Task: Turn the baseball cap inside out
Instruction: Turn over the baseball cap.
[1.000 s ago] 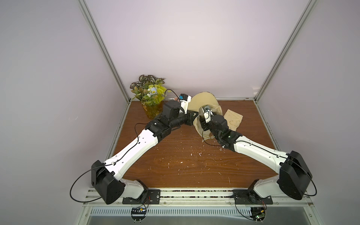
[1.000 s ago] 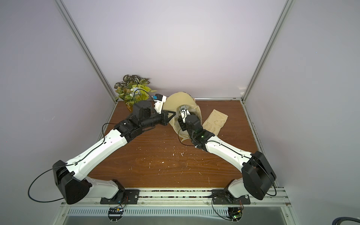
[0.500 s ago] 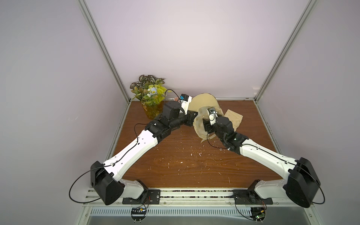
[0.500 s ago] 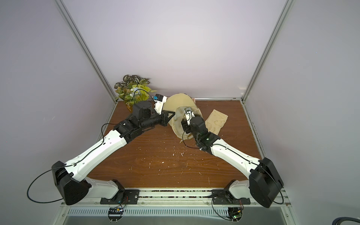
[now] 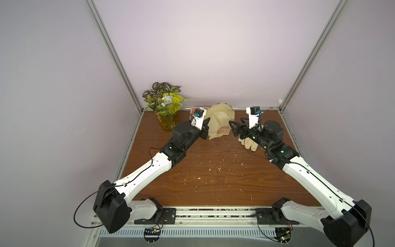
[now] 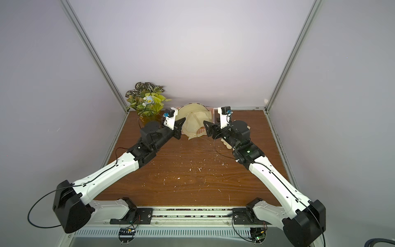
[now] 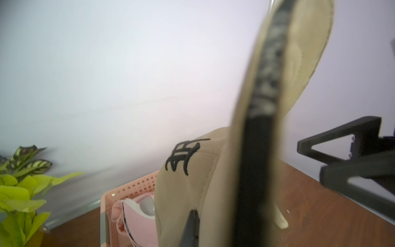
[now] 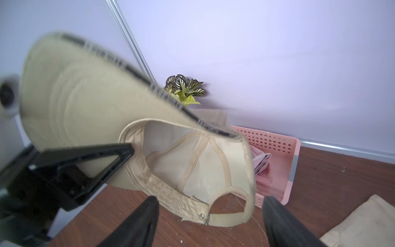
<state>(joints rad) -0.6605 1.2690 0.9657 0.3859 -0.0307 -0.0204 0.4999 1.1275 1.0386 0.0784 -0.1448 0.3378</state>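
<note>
The beige baseball cap (image 5: pixel 220 118) (image 6: pixel 193 122) hangs above the back of the table, brim up. My left gripper (image 5: pixel 207 123) (image 6: pixel 182 122) is shut on its rim beside the brim. In the left wrist view the cap (image 7: pixel 188 192) shows a black embroidered logo, and fabric fills the left gripper (image 7: pixel 218 226). My right gripper (image 5: pixel 236 123) (image 6: pixel 210 126) is open, just right of the cap and clear of it. In the right wrist view the cap (image 8: pixel 192 160) shows its pale seamed lining and back strap, beyond the right gripper (image 8: pixel 210 220).
A pink perforated basket (image 5: pixel 195 109) (image 6: pixel 211 110) (image 8: pixel 286 149) stands behind the cap against the back wall. A potted plant (image 5: pixel 164 104) (image 6: pixel 147 102) fills the back left corner. A beige glove (image 5: pixel 249 144) (image 8: pixel 363 222) lies under my right arm.
My right gripper has opened, come off the cap and drawn back to the right. The left gripper still holds the cap in the same place.
</note>
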